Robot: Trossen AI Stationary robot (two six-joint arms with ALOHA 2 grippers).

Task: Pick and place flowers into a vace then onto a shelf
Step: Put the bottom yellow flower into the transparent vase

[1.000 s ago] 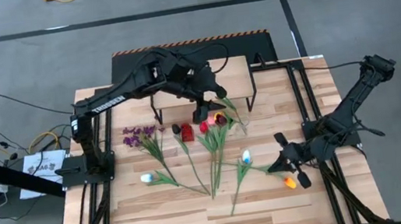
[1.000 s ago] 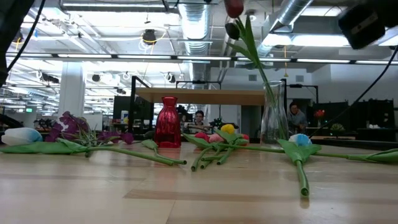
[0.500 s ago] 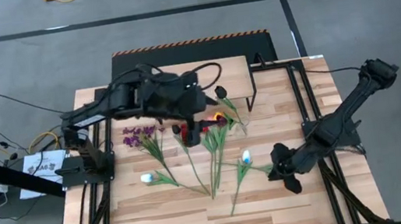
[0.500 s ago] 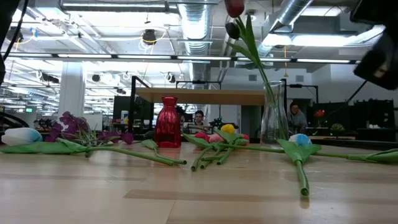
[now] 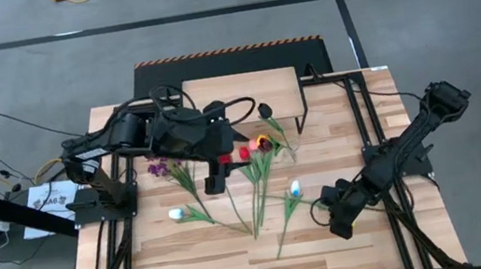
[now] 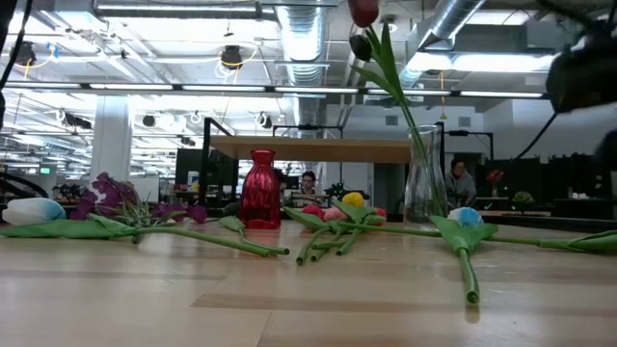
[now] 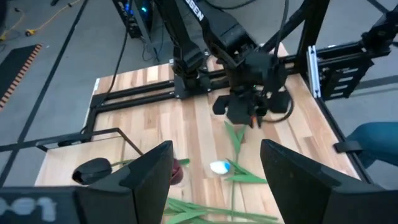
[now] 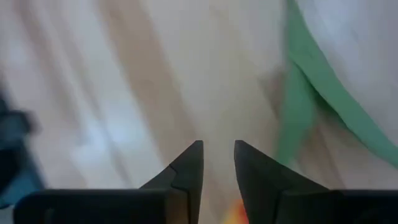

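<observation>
The right tool (image 5: 340,226) sits low at the lower right of the high view, jaws a narrow crack apart and gripping nothing, right by an orange tulip (image 8: 233,214). Left tool (image 7: 214,168) hangs partly open, mid-frame, over the flowers (image 5: 252,185) lying loose on the table (image 5: 333,253). They're probably light, floppy and slippery, so I'd pinch mid-stem, never the bloom.
</observation>
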